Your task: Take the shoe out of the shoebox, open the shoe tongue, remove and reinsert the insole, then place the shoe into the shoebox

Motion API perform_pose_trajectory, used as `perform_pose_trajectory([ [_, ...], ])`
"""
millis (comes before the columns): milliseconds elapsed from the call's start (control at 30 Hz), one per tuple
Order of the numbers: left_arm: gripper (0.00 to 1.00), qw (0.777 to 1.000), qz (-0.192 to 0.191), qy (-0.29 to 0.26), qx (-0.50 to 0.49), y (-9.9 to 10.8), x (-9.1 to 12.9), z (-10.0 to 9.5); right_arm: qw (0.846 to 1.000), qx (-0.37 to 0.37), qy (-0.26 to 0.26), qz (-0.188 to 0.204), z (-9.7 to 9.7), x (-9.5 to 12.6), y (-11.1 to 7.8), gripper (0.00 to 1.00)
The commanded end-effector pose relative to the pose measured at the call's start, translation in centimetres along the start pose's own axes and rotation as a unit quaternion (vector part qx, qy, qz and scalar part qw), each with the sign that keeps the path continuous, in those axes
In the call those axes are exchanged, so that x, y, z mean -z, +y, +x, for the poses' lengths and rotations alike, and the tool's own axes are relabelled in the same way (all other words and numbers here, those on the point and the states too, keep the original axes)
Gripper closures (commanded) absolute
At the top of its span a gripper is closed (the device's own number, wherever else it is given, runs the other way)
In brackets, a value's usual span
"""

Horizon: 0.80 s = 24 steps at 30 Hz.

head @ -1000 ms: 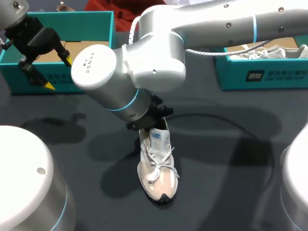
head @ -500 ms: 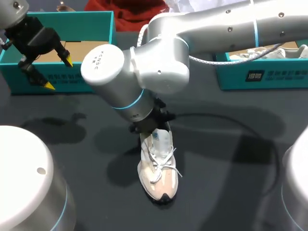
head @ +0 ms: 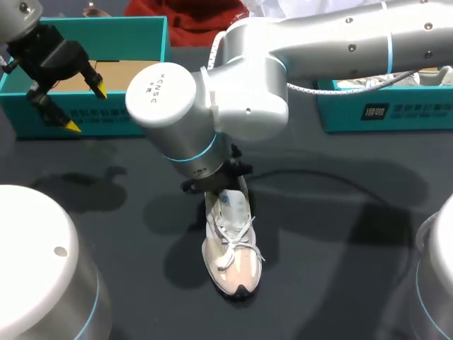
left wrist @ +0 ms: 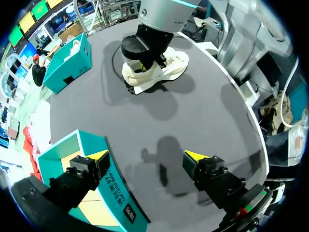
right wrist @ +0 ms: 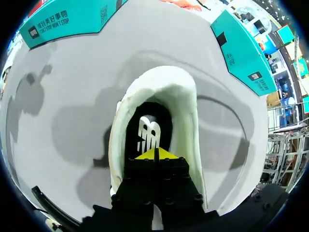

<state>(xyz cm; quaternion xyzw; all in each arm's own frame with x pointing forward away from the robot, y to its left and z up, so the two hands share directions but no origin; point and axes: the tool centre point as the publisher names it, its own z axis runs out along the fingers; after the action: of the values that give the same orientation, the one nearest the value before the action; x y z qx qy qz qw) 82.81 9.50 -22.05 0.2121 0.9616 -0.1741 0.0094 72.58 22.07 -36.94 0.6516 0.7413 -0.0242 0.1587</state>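
A pale sneaker [head: 231,249] with white laces stands on the dark table [head: 340,234], toe toward the near edge. My right arm [head: 191,113] hangs over its heel and hides the fingers in the head view. In the right wrist view my right gripper [right wrist: 155,153] is shut, tips together inside the shoe's opening [right wrist: 189,111], just above the insole [right wrist: 148,131] with its white logo. Nothing shows between the tips. My left gripper [head: 85,106] is open over the teal shoebox [head: 85,28] at the far left, holding nothing. The left wrist view shows the shoe [left wrist: 169,67] far ahead of it.
A second teal box [head: 382,110] holding another pale shoe [head: 396,76] stands at the far right. The left shoebox [left wrist: 118,193] lies right under my left gripper [left wrist: 147,155]. Bare dark table surrounds the sneaker.
My right arm has shifted a little to the right and away from the camera above the shoe's heel, and the shoe rocked slightly. My left arm has kept still.
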Motion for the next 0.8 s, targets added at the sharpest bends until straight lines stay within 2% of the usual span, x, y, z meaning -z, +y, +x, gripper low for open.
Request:
perform_pose_trajectory([
  [33, 0.00, 1.000, -0.001, 0.000, 0.000, 0.0, 0.0, 0.0, 1.000, 0.011, 0.012, 0.009, -0.9, 0.2, 1.0, 1.00],
  [167, 0.00, 1.000, -0.001, 0.000, 0.000, 0.0, 0.0, 0.0, 0.999, 0.022, 0.028, 0.019, -0.9, -0.9, 1.3, 1.00],
  [267, 0.00, 1.000, -0.001, 0.000, 0.000, 0.0, 0.0, 0.0, 0.998, 0.024, 0.045, 0.042, -0.9, -2.4, 1.3, 1.00],
  [333, 0.00, 1.000, -0.001, 0.000, 0.000, 0.0, 0.0, 0.0, 0.996, 0.024, 0.062, 0.057, -0.7, -3.3, 0.9, 1.00],
  [467, 0.00, 1.000, -0.001, 0.000, 0.000, 0.0, 0.0, 0.0, 0.993, 0.021, 0.086, 0.082, -0.6, -3.5, 0.0, 1.00],
  [667, 0.00, 1.000, -0.001, 0.000, 0.000, 0.0, 0.0, 0.0, 0.991, 0.006, 0.093, 0.100, -0.9, -2.0, -1.0, 1.00],
  [800, 0.00, 1.000, -0.001, 0.000, 0.000, 0.0, 0.0, 0.0, 0.989, 0.021, 0.095, 0.110, -0.7, 0.5, -0.5, 1.00],
])
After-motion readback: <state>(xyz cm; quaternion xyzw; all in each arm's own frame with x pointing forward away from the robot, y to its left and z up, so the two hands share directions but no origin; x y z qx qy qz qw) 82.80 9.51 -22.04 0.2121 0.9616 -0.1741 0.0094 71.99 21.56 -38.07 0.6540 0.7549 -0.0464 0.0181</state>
